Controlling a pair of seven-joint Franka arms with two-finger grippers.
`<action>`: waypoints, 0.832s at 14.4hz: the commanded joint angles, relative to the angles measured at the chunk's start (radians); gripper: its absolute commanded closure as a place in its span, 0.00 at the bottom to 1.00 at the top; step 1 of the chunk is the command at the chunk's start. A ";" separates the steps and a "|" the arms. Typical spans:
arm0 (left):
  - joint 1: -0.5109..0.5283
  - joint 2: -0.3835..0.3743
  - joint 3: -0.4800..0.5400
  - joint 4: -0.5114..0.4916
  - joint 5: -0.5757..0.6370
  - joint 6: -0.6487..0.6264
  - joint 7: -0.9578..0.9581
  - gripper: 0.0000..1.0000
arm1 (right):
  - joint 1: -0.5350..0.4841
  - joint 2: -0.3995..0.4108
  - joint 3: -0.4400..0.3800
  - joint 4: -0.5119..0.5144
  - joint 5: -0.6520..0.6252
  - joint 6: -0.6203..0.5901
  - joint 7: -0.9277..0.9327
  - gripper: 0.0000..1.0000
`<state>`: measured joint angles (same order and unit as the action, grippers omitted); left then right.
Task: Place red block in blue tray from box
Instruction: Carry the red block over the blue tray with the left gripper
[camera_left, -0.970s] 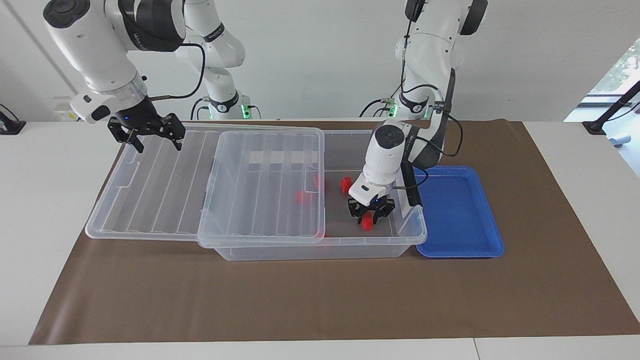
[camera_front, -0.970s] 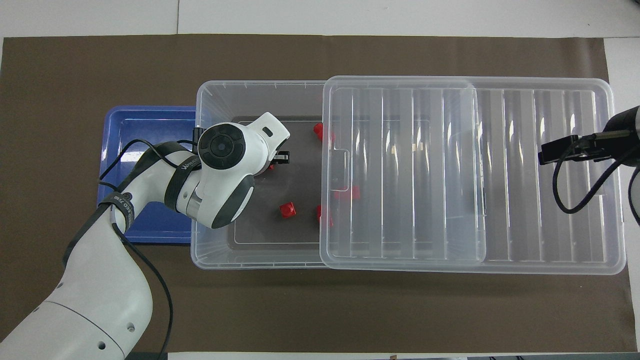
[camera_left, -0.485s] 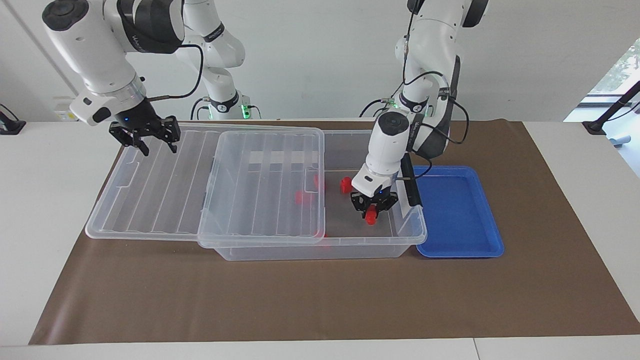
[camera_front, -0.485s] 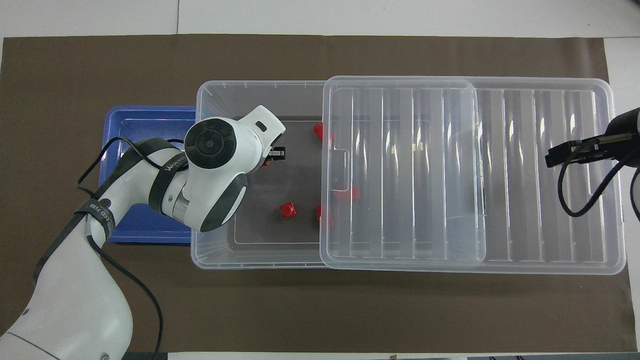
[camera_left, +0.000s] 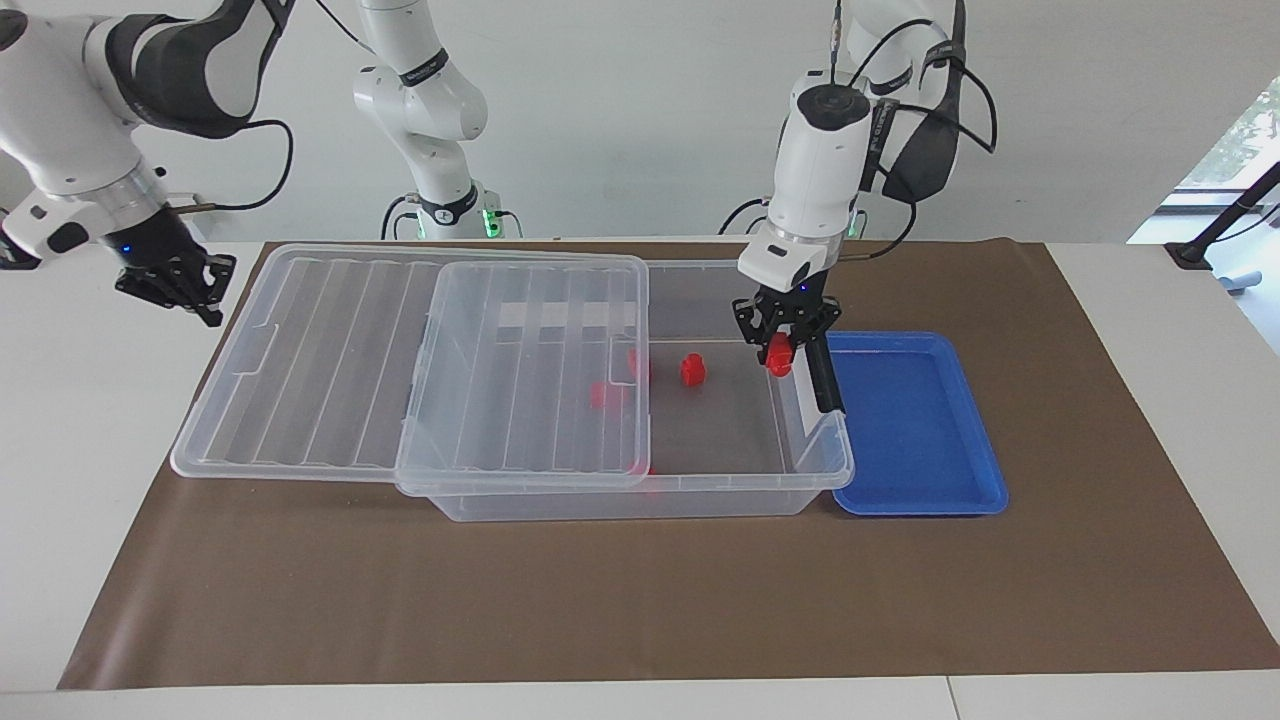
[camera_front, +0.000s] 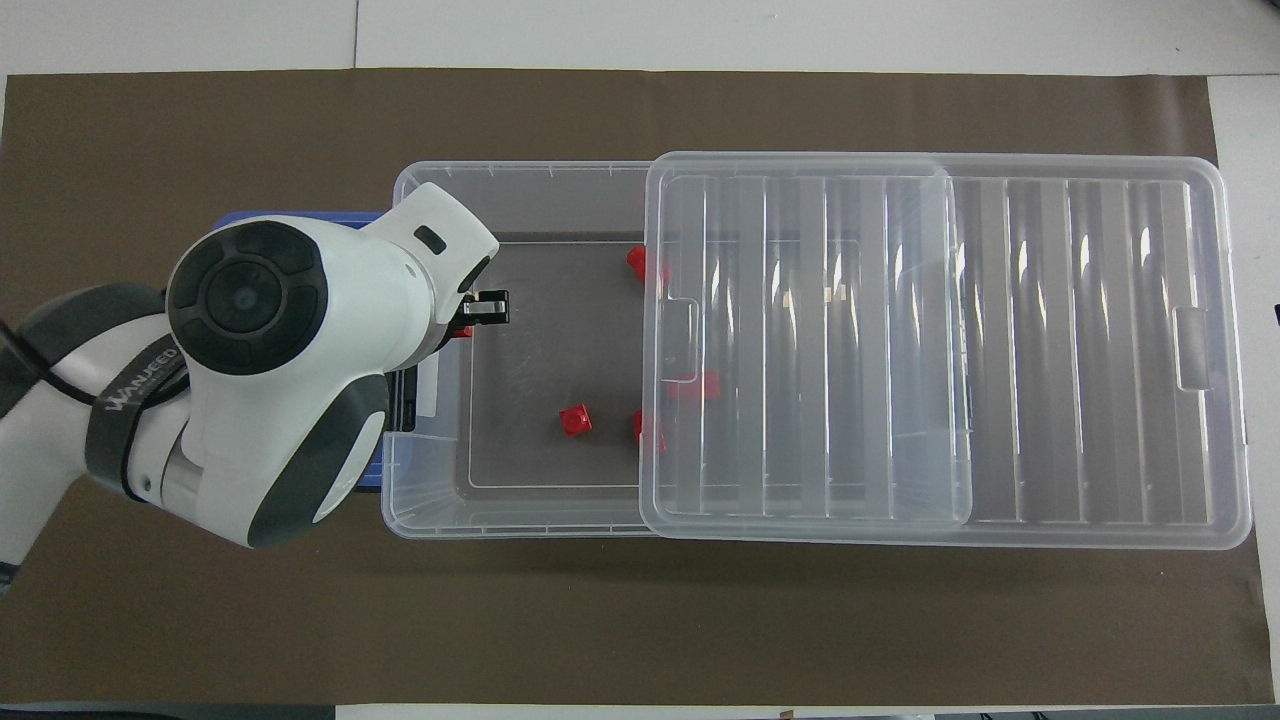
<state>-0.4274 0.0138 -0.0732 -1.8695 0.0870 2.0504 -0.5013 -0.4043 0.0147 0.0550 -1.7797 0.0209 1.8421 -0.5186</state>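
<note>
1. Left pincer (camera_left: 782, 343) is up in the air over the box's (camera_left: 640, 495) end wall by the blue tray (camera_left: 915, 425), clamped on the red block (camera_left: 779, 353) — the block sits between the fingers and hangs a little below them.

2. In the overhead view that arm's big wrist covers nearly all of the tray; only a sliver of red shows at the pincer there, at about 9 o'clock of the box's open floor.

3. Handling call: the block looks like hard, light plastic — stiff, nothing to crush, probably a bit slick. A pinch across two flat parallel faces, near the middle, seems the safe hold; a corner grip could let it twist out.

4. Four more red blocks lie in the box: one in the open (camera_left: 692, 370), three under the lid's edge.

5. The clear lid (camera_left: 300, 400) lies slid half off toward the right arm's end, resting across the box rim.

6. Right pincer (camera_left: 170, 285) waits over the table off the lid's end — I cannot tell how its fingers stand.

7. Tray looks empty in the facing view; next is likely a short carry over it, toward 3 o'clock there.
</note>
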 joint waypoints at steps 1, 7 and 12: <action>0.061 -0.046 0.006 -0.014 -0.012 -0.056 0.103 1.00 | -0.056 0.050 0.012 -0.023 0.019 0.068 -0.080 1.00; 0.249 -0.034 0.007 -0.075 -0.082 0.000 0.439 1.00 | -0.030 0.050 0.019 -0.095 0.019 0.134 -0.035 1.00; 0.334 0.060 0.007 -0.190 -0.082 0.235 0.549 1.00 | 0.034 0.045 0.022 -0.102 0.019 0.120 0.052 1.00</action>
<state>-0.1180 0.0438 -0.0586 -2.0194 0.0214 2.2079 0.0037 -0.3905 0.0840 0.0714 -1.8549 0.0224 1.9613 -0.4974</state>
